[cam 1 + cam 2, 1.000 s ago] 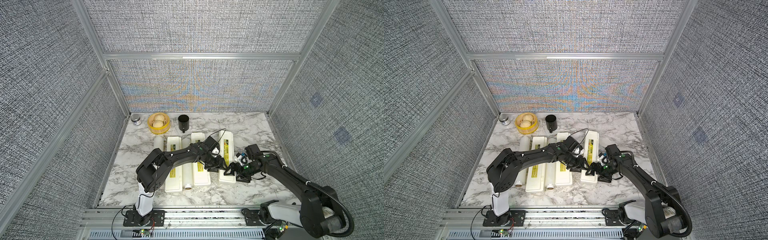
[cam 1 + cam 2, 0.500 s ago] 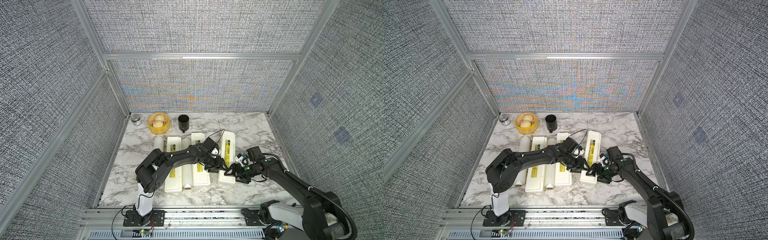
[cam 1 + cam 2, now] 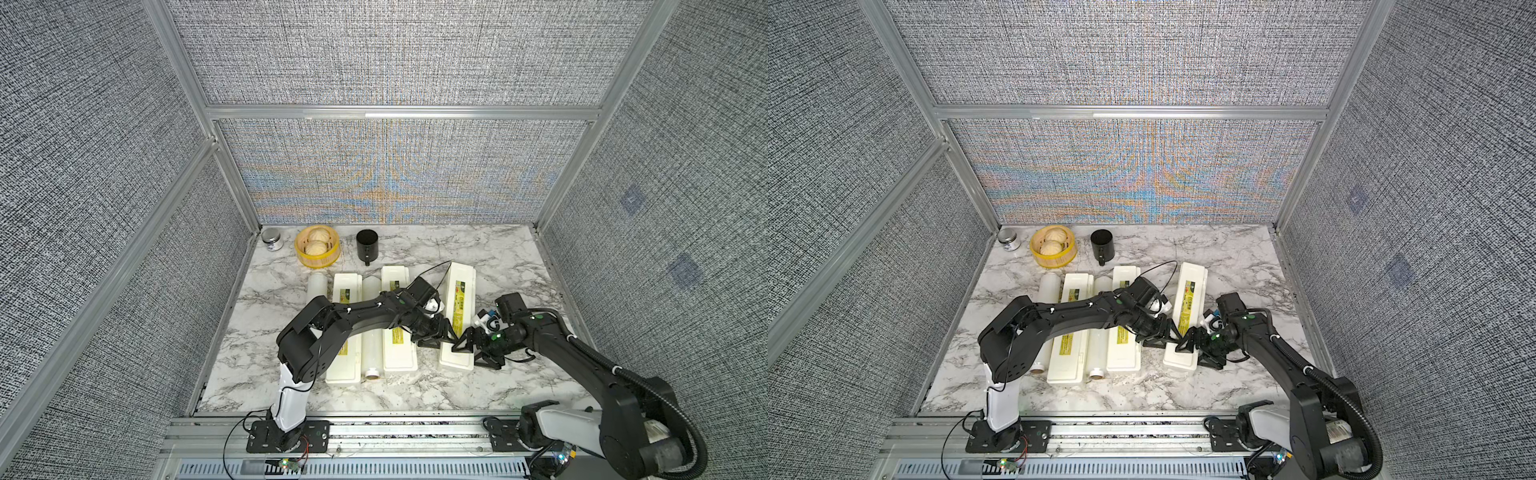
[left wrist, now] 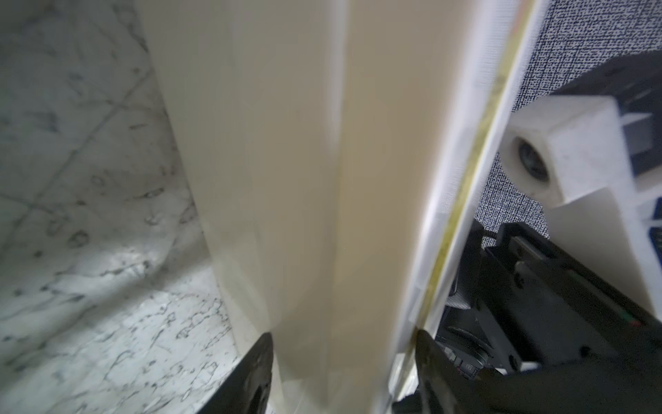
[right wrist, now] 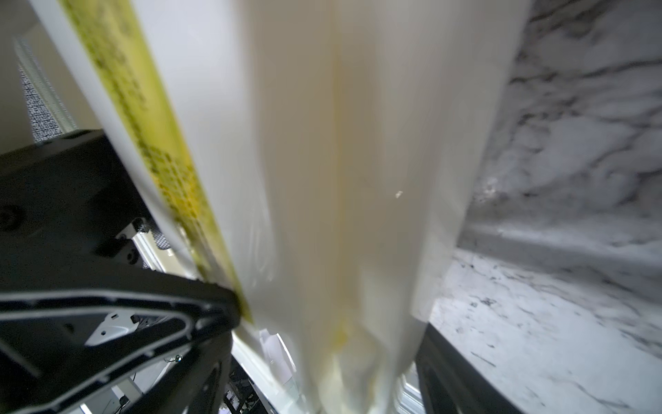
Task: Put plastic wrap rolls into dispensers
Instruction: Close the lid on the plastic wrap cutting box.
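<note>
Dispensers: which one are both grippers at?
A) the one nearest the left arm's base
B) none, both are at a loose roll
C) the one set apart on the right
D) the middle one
C: in a top view the left gripper and the right gripper meet at the near end of the dispenser set apart on the right, and each wrist view shows its cream body between that gripper's fingers.

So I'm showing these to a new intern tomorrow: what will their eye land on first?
Most likely the two black arms meeting low over the marble table. The left arm and right arm both have their jaws astride the near end of the rightmost dispenser, which lies askew. Next, the yellow steamer basket holding two buns, at the back on the left arm's side.
</note>
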You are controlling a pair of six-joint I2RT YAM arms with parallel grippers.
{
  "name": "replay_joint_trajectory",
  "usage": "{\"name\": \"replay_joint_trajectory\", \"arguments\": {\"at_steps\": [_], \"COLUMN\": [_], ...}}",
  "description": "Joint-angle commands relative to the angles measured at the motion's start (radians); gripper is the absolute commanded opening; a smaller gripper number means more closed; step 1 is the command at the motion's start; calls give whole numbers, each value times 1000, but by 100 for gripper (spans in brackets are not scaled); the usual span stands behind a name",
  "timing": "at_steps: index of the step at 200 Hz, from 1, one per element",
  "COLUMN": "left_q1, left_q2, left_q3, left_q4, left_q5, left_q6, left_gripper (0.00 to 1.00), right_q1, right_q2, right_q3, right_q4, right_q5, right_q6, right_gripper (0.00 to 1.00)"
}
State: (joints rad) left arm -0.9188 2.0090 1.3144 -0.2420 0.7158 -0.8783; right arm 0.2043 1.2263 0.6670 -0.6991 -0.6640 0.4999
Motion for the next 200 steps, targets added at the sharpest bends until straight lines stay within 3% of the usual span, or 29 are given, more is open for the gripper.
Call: {"name": "replay_joint_trajectory", "arguments": {"at_steps": [1,60,103,139,200], "left_q1": [5,75,133,164,179], "left_q2": [27,112,247,361,508], "left_q3": [33,220,444,638,842], "left_q4": [-165,-251,-278,-329,-350], "left_q5": [-105,-114,-81,-77,-62], "left_q6": [33,76,81,85,52], "left_gripper": [61,66,66,66,65], "right_q1": [-33,-149,-226,-271,-270], "right_q2": [7,109,244,387,580], "right_q3": [41,164,289,400,504], "right_q4": [46,30,80,149,286], "right_q5": [-14,7,-26,-63,-184], "right_q6": [-36,-132,-167,-154,-92], "right_gripper": [82,86,86,86,83]}}
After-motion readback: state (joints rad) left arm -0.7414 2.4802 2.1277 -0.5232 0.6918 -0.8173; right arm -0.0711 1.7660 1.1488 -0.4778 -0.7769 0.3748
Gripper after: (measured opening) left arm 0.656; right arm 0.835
